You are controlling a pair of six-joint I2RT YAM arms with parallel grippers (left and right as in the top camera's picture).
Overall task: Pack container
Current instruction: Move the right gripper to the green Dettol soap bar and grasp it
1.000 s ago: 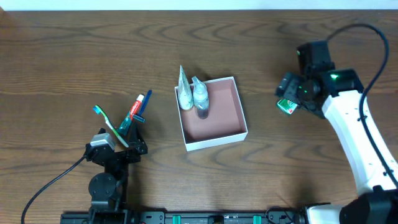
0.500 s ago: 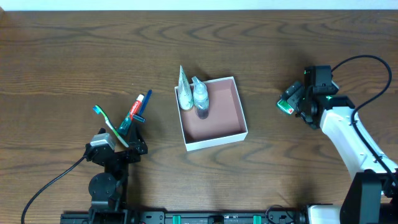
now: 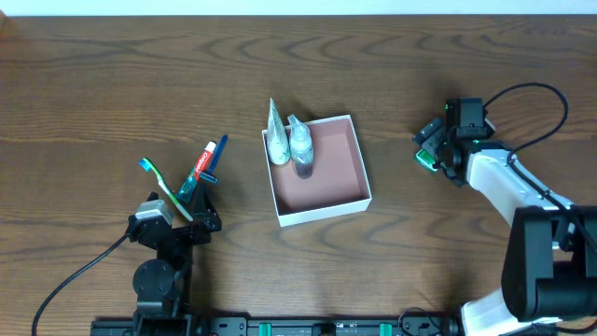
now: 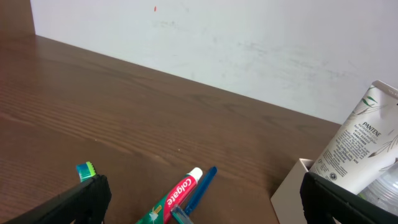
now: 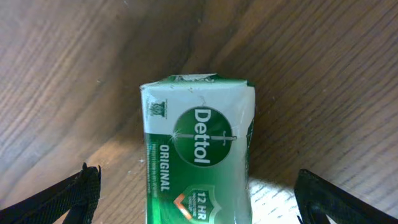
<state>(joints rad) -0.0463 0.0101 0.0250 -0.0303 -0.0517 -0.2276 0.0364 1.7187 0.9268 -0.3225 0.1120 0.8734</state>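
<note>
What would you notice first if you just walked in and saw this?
The white box in the middle of the table, with a tube and a bottle at its left edge. Then the bright green Dettol soap on the right, under the open right gripper.

The right arm (image 3: 522,191) has a smooth white shell with rounded edges on its long link, and its joints are black. Its wrist block (image 3: 466,119) is black and boxy, and a small green light (image 3: 473,142) shines beside it. A thin black cable (image 3: 534,87) makes a loop from this wrist. The lower part (image 3: 546,271) of this arm is wide and black. The left arm (image 3: 157,275) is almost all black, with a round joint and a small grey block (image 3: 149,213). Another thin black cable (image 3: 82,269) leaves it in a curve. The left fingers (image 4: 84,200) and the right fingers (image 5: 78,190) are matte black with straight edges.
</note>
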